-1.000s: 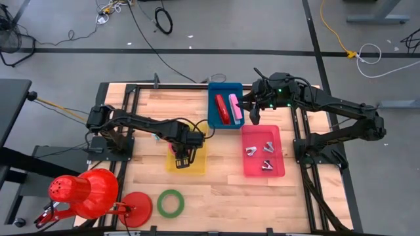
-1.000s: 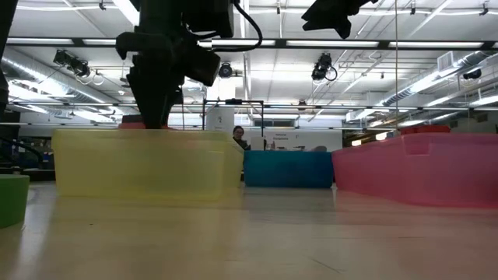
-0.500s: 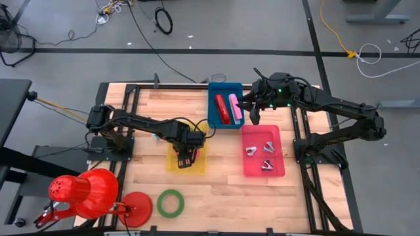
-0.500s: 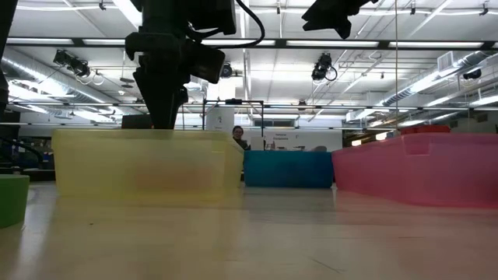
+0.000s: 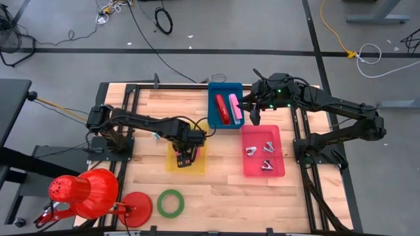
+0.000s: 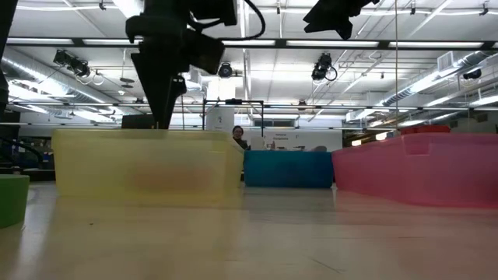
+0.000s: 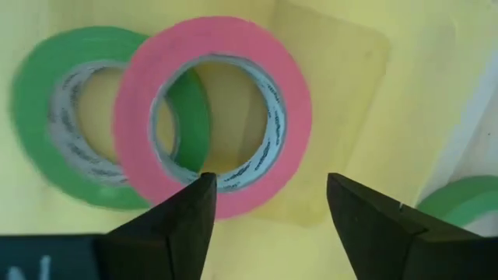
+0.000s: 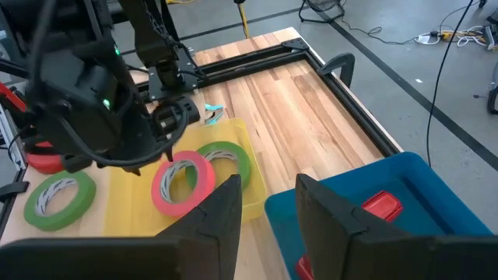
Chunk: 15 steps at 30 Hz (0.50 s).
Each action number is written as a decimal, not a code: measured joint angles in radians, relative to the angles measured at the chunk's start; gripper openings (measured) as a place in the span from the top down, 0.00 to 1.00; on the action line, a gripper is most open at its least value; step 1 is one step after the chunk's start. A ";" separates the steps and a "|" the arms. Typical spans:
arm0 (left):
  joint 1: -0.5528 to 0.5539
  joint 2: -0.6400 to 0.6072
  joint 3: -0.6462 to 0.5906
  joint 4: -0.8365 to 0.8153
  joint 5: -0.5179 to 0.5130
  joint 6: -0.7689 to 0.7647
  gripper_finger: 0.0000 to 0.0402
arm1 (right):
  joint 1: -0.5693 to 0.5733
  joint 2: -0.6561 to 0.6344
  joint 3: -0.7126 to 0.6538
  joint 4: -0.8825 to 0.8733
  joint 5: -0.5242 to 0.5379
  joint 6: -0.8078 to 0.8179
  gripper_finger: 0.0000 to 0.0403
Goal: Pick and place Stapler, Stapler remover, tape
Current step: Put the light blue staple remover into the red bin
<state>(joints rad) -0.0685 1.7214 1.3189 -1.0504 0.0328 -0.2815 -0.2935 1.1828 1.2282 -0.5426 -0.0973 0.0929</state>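
L gripper (image 7: 264,225) open, directly over pink tape (image 7: 212,127) lying flat in yellow bin (image 5: 186,160), overlapping green roll (image 7: 70,117). R gripper (image 5: 252,113) far off beside blue bin (image 5: 215,99); jaws part open.

We see a red lamp (image 5: 82,192) just off the wooden table's (image 5: 147,105) near left corner. Cables (image 5: 164,19) lie on the grey floor beyond the table's far edge, another (image 5: 367,52) to the far right.

Pink tape roll (image 7: 214,117) overlapping green tape roll (image 7: 47,124), open left claw (image 7: 268,222) above
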 joint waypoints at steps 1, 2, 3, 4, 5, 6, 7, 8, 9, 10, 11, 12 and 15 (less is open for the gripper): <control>0.000 0.000 0.018 -0.017 -0.006 0.003 0.39 | 0.000 0.000 0.000 0.000 0.000 0.000 0.70; 0.000 -0.001 0.035 -0.025 -0.008 0.011 0.40 | 0.000 0.000 0.000 0.000 0.000 0.000 0.70; -0.001 -0.001 0.048 -0.027 -0.009 0.029 0.40 | 0.000 0.000 0.000 -0.001 0.000 0.000 0.70; -0.003 -0.001 0.055 -0.033 -0.010 0.044 0.41 | 0.000 0.000 0.000 -0.001 0.000 0.000 0.70; -0.004 -0.001 0.060 -0.042 -0.013 0.064 0.42 | 0.000 0.000 0.000 -0.001 0.000 0.000 0.70; -0.007 -0.001 0.063 -0.055 -0.019 0.086 0.42 | 0.000 0.000 0.000 -0.001 0.000 0.000 0.70; -0.008 -0.001 0.065 -0.071 -0.031 0.101 0.43 | 0.000 0.000 0.000 -0.002 0.000 0.000 0.70; -0.007 -0.002 0.066 -0.092 -0.043 0.108 0.43 | 0.000 0.000 0.000 -0.002 0.000 0.000 0.70; -0.004 -0.006 0.065 -0.116 -0.059 0.114 0.44 | 0.000 0.000 0.000 -0.003 0.000 0.000 0.70; -0.001 -0.011 0.065 -0.135 -0.076 0.117 0.45 | 0.000 0.000 0.000 -0.004 0.000 0.000 0.70; 0.004 -0.021 0.065 -0.141 -0.092 0.118 0.46 | 0.000 0.000 0.000 -0.004 0.000 -0.001 0.70; 0.009 -0.035 0.065 -0.145 -0.108 0.118 0.46 | 0.000 0.000 0.000 -0.004 0.000 -0.001 0.70; 0.030 -0.091 0.065 -0.142 -0.147 0.113 0.48 | 0.000 0.000 0.000 -0.004 0.000 -0.001 0.70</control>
<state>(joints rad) -0.0384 1.6308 1.3839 -1.1923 -0.1139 -0.1681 -0.2935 1.1828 1.2282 -0.5468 -0.0973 0.0921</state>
